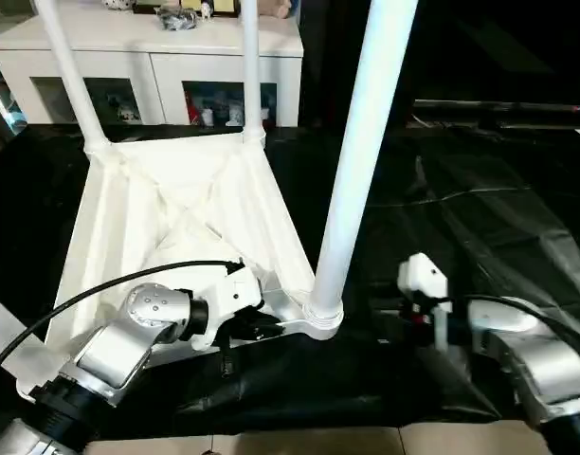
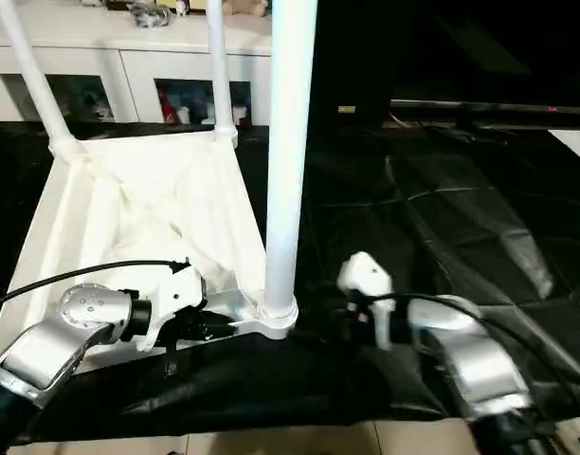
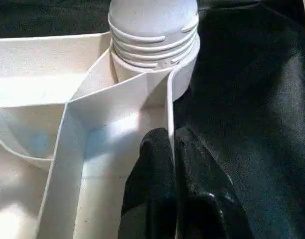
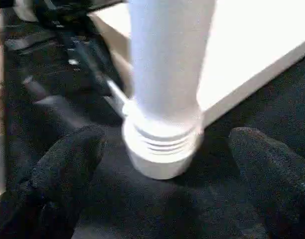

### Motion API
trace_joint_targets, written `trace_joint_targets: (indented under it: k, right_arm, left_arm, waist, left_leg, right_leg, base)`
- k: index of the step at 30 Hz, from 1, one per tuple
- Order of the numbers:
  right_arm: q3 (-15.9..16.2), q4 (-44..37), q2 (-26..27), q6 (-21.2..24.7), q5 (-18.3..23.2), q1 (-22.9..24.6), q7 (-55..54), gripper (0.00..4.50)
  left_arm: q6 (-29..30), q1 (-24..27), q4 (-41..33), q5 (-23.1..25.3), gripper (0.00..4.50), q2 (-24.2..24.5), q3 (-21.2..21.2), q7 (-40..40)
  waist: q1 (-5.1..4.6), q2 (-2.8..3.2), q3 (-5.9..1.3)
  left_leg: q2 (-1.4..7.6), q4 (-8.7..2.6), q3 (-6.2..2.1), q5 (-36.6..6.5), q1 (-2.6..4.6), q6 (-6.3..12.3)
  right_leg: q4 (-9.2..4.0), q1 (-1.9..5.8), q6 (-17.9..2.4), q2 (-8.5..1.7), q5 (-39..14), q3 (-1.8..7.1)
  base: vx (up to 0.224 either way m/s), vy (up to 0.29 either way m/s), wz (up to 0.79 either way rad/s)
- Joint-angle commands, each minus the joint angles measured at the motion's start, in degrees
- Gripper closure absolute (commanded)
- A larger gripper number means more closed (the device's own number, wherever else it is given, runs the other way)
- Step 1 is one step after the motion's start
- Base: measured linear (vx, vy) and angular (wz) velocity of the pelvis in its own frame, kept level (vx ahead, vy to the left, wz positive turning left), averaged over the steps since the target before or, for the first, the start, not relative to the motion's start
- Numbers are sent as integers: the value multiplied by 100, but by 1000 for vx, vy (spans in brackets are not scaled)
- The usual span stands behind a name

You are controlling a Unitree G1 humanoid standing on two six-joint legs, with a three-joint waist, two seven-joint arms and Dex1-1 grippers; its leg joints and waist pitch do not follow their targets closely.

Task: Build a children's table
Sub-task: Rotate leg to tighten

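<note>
Lying upside down on the black sheet (image 1: 480, 218), the children's table (image 1: 176, 213) has legs pointing up | left gripper (image 3: 171, 149) pinched on the table's rim wall beside the near right leg (image 1: 352, 161) | right gripper (image 4: 165, 164) spread wide, fingers flanking that leg's socket, not touching.

All-white children's table (image 1: 176, 204), black table cover (image 1: 480, 227), white cabinet (image 1: 148, 47), silver forearms (image 1: 115, 351)

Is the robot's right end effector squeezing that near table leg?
No, the right end effector stands open, its fingers apart from the table leg.
</note>
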Motion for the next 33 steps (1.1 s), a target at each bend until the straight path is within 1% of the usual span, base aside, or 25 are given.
trace_joint_targets:
  k: [1,2,3,4,5,6,7,8,9,10,11,12,13,14,15,18,19,21,24,25,26,29,30,31,33]
  right_arm:
    - [48,35,8,-66,-104,-89,-77,6]
    - [67,59,24,-78,-122,-108,-97,6]
    - [114,123,64,-105,-175,-152,-151,6]
    - [117,127,66,-107,-179,-154,-154,6]
    - [146,183,95,-143,-219,-186,-184,6]
    - [192,308,162,-220,-262,-256,-222,6]
    - [195,315,166,-225,-264,-260,-224,6]
    - [213,348,190,-249,-274,-283,-236,6]
    - [276,403,257,-295,-284,-348,-194,6]
    - [306,440,280,-323,-304,-382,-197,6]
    - [328,483,299,-351,-319,-414,-198,6]
    - [336,513,311,-371,-336,-433,-204,6]
    - [347,569,331,-407,-356,-472,-210,6]
    - [349,579,335,-414,-359,-479,-211,6]
    - [365,687,376,-460,-360,-570,-190,6]
    - [398,751,380,-505,-375,-617,-144,6]
    - [422,790,381,-537,-389,-638,-112,6]
    - [468,890,397,-591,-409,-689,-75,6]
    - [514,968,412,-640,-435,-727,-57,6]
    - [540,1057,440,-685,-451,-767,-58,31]
    - [554,1155,480,-738,-466,-815,-69,31]
    - [550,1252,544,-766,-463,-870,-63,44]
    - [548,1276,561,-768,-458,-885,-40,73]
    - [548,1291,571,-770,-456,-894,-25,73]
    - [566,1337,579,-785,-454,-917,12,91]
  left_arm:
    - [31,-51,78,150,450,37,-163,-171]
    - [33,-63,83,151,450,32,-163,-176]
    - [35,-88,94,151,450,26,-160,-186]
    - [35,-89,95,151,450,26,-160,-186]
    - [31,-104,105,151,450,24,-159,-196]
    - [25,-138,131,158,450,8,-161,-207]
    - [25,-140,133,158,450,7,-161,-208]
    - [22,-147,139,160,450,6,-157,-214]
    - [6,-178,185,173,450,-8,-155,-225]
    - [2,-191,204,183,450,-17,-156,-230]
    - [0,-203,219,191,450,-27,-158,-232]
    - [-1,-210,229,196,450,-34,-160,-237]
    - [-4,-218,241,201,450,-43,-159,-242]
    - [-4,-219,243,201,450,-45,-159,-243]
    - [-13,-228,260,210,450,-59,-154,-252]
    - [-17,-227,270,226,450,-71,-138,-259]
    - [-22,-229,281,240,450,-79,-131,-262]
    - [-23,-236,298,248,450,-85,-122,-273]
    - [-27,-238,302,254,450,-87,-115,-270]
    - [-31,-243,310,260,450,-92,-107,-268]
    - [-31,-245,312,264,450,-92,-97,-269]
    - [-34,-241,314,266,450,-86,-80,-276]
    - [-40,-237,316,270,450,-82,-74,-278]
    - [-43,-235,318,272,450,-80,-70,-279]
    - [-44,-230,315,275,450,-73,-63,-278]
  waist:
    - [-86,71,-200]
    - [-141,149,-136]
    - [-93,288,-128]
    - [68,334,-156]
    - [260,367,-142]
    - [174,61,-233]
    - [256,-152,-243]
    - [262,-191,-279]
    - [454,-78,-362]
    - [427,-37,-319]
    - [408,19,-360]
    - [379,17,-366]
    - [346,39,-344]
    - [330,28,-327]
    - [295,40,-322]
    - [290,47,-324]
    - [299,15,-318]
    - [301,18,-329]
    - [296,20,-324]
    - [299,-20,-315]
    - [310,0,-315]
    - [306,-3,-319]
    - [301,-2,-312]
    - [302,1,-310]
    - [302,-6,-306]
  left_leg:
    - [143,-486,-196,-3803,270,-197]
    - [200,-550,-218,-4321,382,-209]
    - [427,-947,-279,-4998,60,-298]
    - [542,-1208,-278,-5365,-300,-402]
    - [509,-1317,-98,-5576,-352,-453]
    - [352,-1110,30,-4814,90,-250]
    - [5,-33,-26,-2978,503,-306]
    - [-9,163,-64,-2013,348,-121]
    - [162,-311,-148,-640,-94,-5]
    - [183,-407,-135,-721,-117,-42]
    - [189,-420,-85,-1103,-41,-119]
    - [183,-420,-82,-1225,-47,-132]
    - [179,-454,-85,-1502,-61,-166]
    - [179,-462,-80,-1670,-42,-170]
    - [174,-475,-82,-1944,-21,-170]
    - [190,-491,-76,-1948,-11,-149]
    - [194,-494,-67,-1922,-3,-124]
    - [197,-496,-57,-1816,-12,-88]
    - [199,-500,-49,-1750,-18,-66]
    - [198,-502,-38,-1795,-11,-50]
    - [200,-502,-45,-1790,-8,-56]
    - [205,-515,-45,-1743,-13,-58]
    - [206,-522,-46,-1757,-17,-60]
    - [206,-522,-45,-1814,-8,-71]
    - [206,-526,-47,-1841,-9,-83]
  right_leg:
    - [-746,37,-168,-237,-3969,-85]
    - [-856,58,-81,-149,-3848,-355]
    - [-209,501,-265,-86,-2718,-393]
    - [579,798,-418,-103,-1626,-234]
    - [638,706,-465,-38,-1037,-224]
    - [581,399,-355,-79,-1797,167]
    - [-537,-255,-268,-639,-4783,374]
    - [-619,-156,-187,-796,-5292,531]
    - [-321,287,-327,-591,-3949,471]
    - [-246,206,-446,-420,-3290,396]
    - [-162,154,-686,-296,-2412,364]
    - [-132,169,-808,-290,-2120,366]
    - [-108,182,-965,-255,-1886,356]
    - [-119,171,-993,-249,-1932,352]
    - [-150,186,-1011,-276,-2165,350]
    - [-186,188,-1009,-286,-2118,366]
    - [-183,181,-1009,-285,-2080,376]
    - [-180,199,-1033,-294,-1950,382]
    - [-180,204,-1065,-294,-1834,379]
    - [-205,201,-1015,-297,-1980,379]
    - [-208,197,-984,-314,-2110,382]
    - [-219,198,-956,-304,-2091,379]
    - [-218,196,-959,-304,-2100,379]
    - [-227,189,-952,-306,-2164,379]
    - [-232,189,-929,-309,-2234,382]
  base:
    - [0,0,0]
    - [0,0,0]
    - [0,0,0]
    - [-67,1,8]
    - [-67,1,8]
    - [12,-85,9]
    - [63,-129,-7]
    - [63,-129,-7]
    - [64,-82,-13]
    - [71,-35,-9]
    - [71,-35,-9]
    - [0,0,0]
    - [0,0,0]
    - [0,0,0]
    - [0,0,0]
    - [0,0,0]
    - [0,0,0]
    - [0,0,0]
    - [0,0,0]
    - [0,0,0]
    - [0,0,0]
    - [0,0,0]
    - [0,0,0]
    - [0,0,0]
    - [0,0,0]
